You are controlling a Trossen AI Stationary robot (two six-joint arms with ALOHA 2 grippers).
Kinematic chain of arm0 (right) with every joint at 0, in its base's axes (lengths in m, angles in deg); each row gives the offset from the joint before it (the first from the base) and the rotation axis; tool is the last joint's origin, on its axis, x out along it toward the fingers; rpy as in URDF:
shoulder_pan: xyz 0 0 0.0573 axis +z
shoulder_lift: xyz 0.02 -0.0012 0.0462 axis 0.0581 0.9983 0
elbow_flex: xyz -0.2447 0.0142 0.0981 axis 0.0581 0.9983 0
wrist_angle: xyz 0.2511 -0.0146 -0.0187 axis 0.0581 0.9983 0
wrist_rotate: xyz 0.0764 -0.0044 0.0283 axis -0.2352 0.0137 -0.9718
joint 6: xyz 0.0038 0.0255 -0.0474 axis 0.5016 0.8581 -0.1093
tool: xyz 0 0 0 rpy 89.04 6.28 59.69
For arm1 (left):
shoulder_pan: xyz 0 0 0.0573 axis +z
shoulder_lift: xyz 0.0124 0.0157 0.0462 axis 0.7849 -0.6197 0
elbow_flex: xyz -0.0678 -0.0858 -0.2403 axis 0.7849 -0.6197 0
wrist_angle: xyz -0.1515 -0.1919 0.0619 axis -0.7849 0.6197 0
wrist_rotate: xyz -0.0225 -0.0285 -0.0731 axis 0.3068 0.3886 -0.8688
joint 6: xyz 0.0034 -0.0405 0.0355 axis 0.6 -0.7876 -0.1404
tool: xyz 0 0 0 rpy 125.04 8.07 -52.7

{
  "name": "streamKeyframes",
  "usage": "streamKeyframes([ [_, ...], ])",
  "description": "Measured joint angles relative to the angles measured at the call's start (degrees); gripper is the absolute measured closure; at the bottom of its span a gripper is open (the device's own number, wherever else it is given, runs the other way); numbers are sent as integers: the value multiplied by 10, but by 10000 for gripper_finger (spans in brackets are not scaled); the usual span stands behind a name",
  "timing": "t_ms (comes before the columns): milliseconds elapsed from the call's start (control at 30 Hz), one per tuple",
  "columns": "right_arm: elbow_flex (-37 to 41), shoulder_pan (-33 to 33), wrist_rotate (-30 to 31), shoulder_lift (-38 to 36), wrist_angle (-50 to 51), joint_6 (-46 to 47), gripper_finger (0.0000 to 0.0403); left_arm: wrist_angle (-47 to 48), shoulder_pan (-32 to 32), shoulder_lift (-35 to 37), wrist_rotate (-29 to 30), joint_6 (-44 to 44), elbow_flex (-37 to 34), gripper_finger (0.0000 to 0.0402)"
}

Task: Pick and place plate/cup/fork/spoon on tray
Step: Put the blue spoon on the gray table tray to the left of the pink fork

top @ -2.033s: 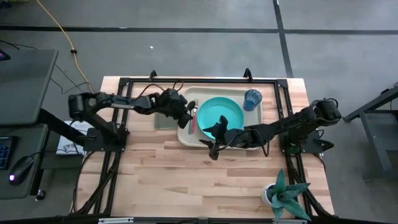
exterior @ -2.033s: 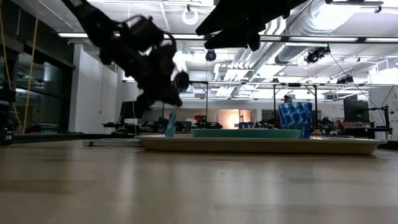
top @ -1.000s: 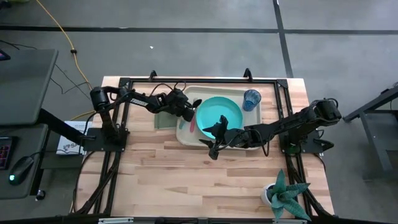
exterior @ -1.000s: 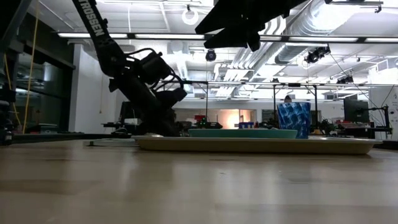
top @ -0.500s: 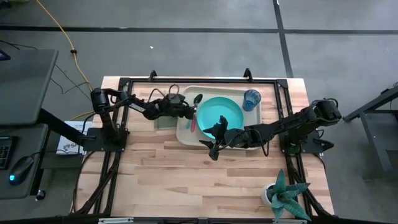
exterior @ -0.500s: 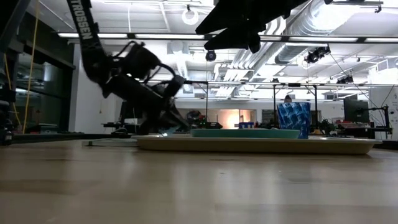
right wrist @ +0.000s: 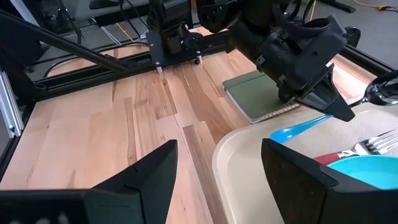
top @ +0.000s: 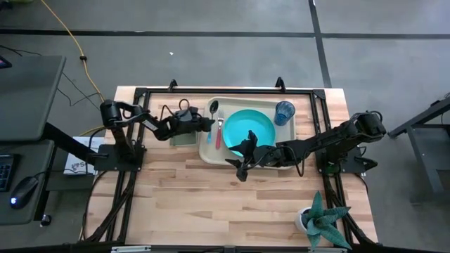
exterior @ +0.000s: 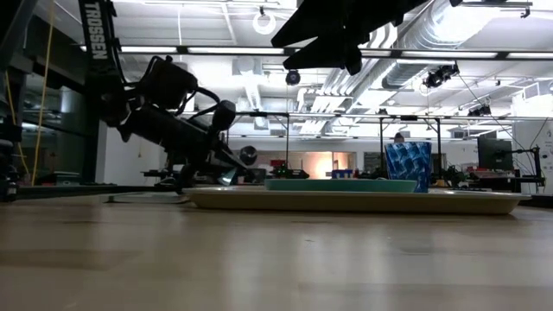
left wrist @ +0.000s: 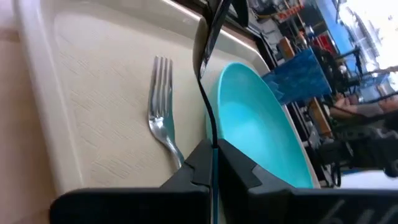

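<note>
Tray [top: 208,149] was cream-beige, plate [top: 247,128] turquoise, cup [top: 285,112] see-through dark blue, spoon [top: 211,119] handle light blue, fork [top: 218,133] handle pinkish-red.

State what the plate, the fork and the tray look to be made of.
The plate: likely plastic, smooth, evenly turquoise, softly glossy. The fork: tines shiny and silvery with bright reflections, so seemingly metal; its pink-red handle may be plastic. The tray: probably plastic, matte cream-beige with a fine scuffed texture and a molded raised rim.
</note>
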Motion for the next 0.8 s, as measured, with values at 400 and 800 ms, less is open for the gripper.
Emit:
streamKeyframes([
  [400,0,0,-3,0,0,3,178,46,-3,2,55,39,1,402],
  [800,0,2,-4,0,0,9,178,277,39,133,80,78,-7,401],
])
